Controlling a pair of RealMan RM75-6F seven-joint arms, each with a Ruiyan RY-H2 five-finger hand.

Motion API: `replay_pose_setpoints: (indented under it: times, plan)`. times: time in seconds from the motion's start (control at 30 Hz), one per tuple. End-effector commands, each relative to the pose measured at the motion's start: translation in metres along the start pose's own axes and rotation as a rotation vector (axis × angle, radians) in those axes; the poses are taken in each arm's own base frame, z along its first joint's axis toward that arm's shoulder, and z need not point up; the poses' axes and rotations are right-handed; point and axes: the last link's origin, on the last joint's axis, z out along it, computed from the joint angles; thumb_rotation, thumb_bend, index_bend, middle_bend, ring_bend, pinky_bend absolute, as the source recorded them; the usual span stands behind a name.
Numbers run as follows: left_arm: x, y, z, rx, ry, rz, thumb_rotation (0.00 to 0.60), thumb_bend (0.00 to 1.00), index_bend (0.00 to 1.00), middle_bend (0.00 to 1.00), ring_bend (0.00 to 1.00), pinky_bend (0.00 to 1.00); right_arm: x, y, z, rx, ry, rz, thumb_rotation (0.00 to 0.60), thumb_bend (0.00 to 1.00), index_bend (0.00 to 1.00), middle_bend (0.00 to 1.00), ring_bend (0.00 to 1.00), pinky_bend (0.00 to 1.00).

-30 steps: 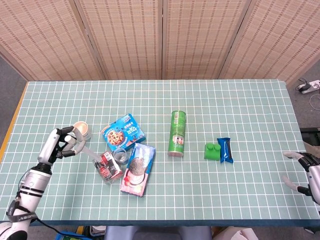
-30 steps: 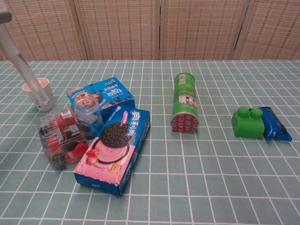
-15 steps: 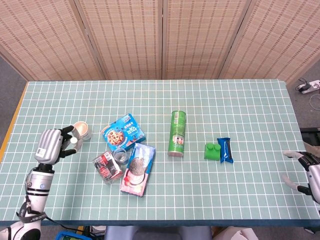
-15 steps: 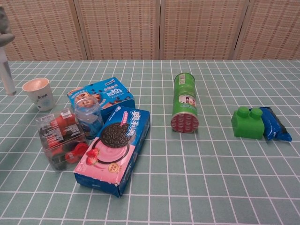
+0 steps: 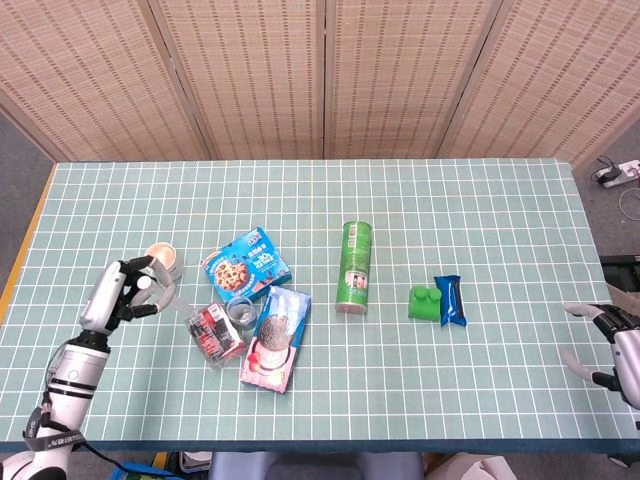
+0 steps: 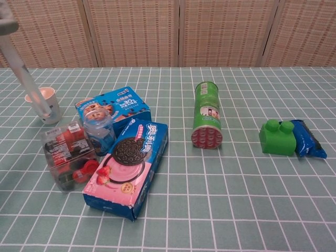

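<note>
Head view: I see the left robot hand (image 5: 122, 292) near the worktop's (image 5: 450, 220) left edge, just beside the paper cup (image 5: 163, 257).
Left robot hand state: fingers clamped on a clear plastic tube (image 5: 180, 308).
Right robot hand (image 5: 605, 345) state: fingers apart, holding nothing, at the worktop's right edge.
Done, in my judgement: the tube is grasped and held slanting.
Left, in my judgement: the tube is not in the cup and is not laid down.
Tube position: upper end in the hand, lower end between the cup and the clear punnet of red fruit (image 6: 65, 152). I cannot tell whether the tip touches the worktop.
Tube look, chest view: long, straight, translucent; its lower part crosses in front of the cup.
Nearby: Oreo box (image 6: 128, 168), green crisp can (image 6: 206, 118).
</note>
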Motion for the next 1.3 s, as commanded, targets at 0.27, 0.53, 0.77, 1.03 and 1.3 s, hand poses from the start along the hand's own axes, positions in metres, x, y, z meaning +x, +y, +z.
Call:
replay_pose_setpoints:
  times: [0.27,0.53,0.77,1.03,1.3]
  plan:
    - [-0.023,0.026,0.007,-0.074,-0.058,-0.006,0.600,0.51,0.75,1.00,1.00,1.00,0.000,0.000,0.000,0.000,-0.001,-0.002,0.600,0.16,0.30,0.36,0.29,0.37]
    - [-0.038,0.039,0.017,-0.097,-0.078,0.021,0.600,0.51,0.75,1.00,1.00,1.00,-0.002,0.000,0.002,0.001,-0.011,-0.004,0.600,0.16,0.30,0.36,0.29,0.37]
    - [-0.050,0.045,0.029,-0.093,-0.099,0.055,0.600,0.51,0.75,1.00,1.00,1.00,0.003,0.001,-0.001,0.002,0.004,0.005,0.600,0.17,0.30,0.36,0.29,0.37]
    - [-0.054,0.042,0.036,-0.073,-0.089,0.077,0.600,0.51,0.75,1.00,1.00,1.00,0.004,0.003,-0.001,0.003,0.010,0.011,0.600,0.16,0.30,0.36,0.29,0.37]
    - [-0.054,0.034,0.035,-0.056,-0.084,0.079,0.600,0.51,0.75,1.00,1.00,1.00,0.004,0.002,-0.001,0.003,0.007,0.009,0.600,0.16,0.30,0.36,0.29,0.37]
